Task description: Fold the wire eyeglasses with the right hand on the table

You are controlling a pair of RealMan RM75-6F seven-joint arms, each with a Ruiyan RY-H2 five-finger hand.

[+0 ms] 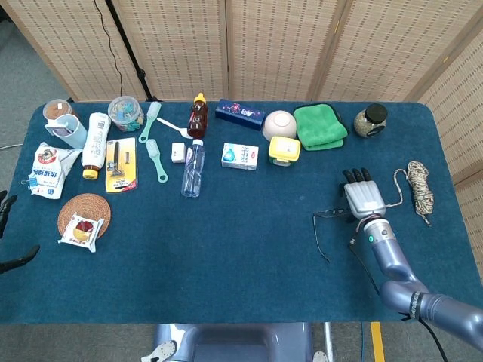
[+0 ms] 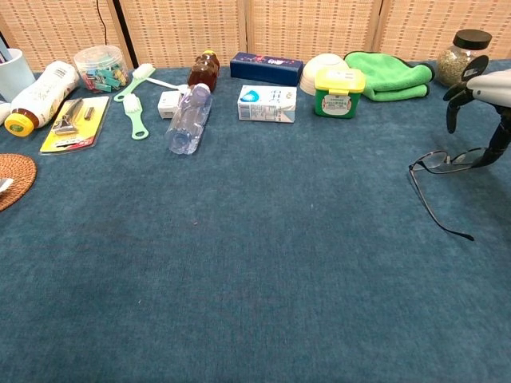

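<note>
Our right hand (image 1: 364, 197) rests palm down over the glasses (image 1: 326, 226) near the table's (image 1: 226, 249) right edge, beside a coiled rope (image 1: 419, 188).

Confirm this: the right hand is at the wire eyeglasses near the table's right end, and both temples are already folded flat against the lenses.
Not quite. The right hand is at the wire eyeglasses, but one temple is unfolded and sticks out toward the table's front edge, as the chest view shows.
</note>
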